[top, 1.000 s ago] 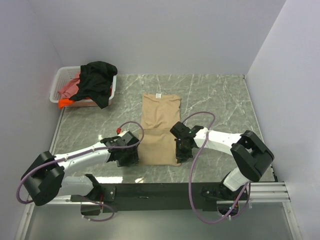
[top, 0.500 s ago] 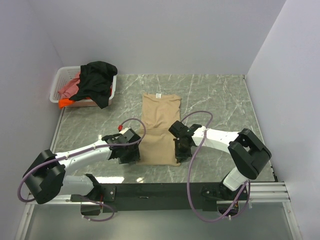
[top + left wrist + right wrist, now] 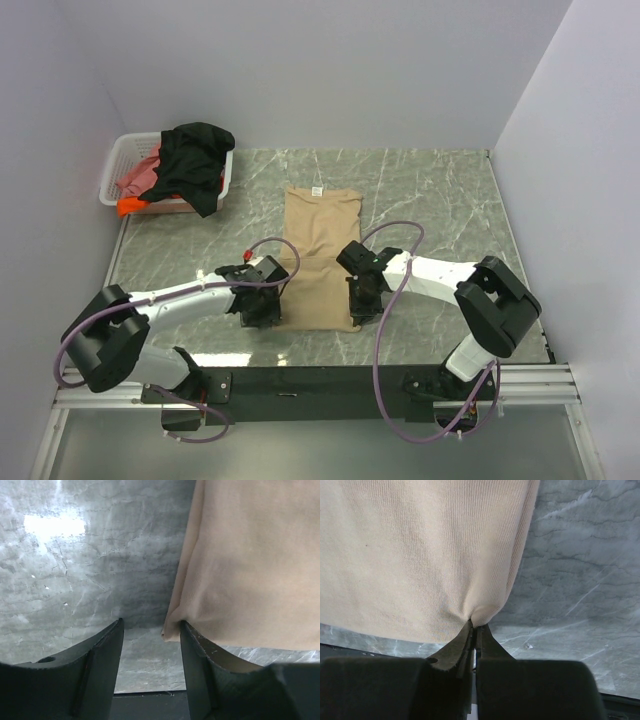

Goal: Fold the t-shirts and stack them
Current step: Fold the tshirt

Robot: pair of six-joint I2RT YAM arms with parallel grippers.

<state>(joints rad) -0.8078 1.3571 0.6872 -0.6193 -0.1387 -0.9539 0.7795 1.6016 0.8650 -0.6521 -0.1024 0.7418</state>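
Pinching the tan shirt's (image 3: 320,240) near right corner, the right gripper (image 3: 474,626) is clamped tight. The left gripper (image 3: 150,625) gapes open at the near left corner. The tan shirt lies flat mid-scene; a black shirt (image 3: 195,160) drapes the far-left basket (image 3: 118,160).

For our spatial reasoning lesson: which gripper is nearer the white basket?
Left. The left gripper is at the near-left corner of the tan t-shirt, on the side of the white basket; the right gripper pinches the near-right corner, farther away.
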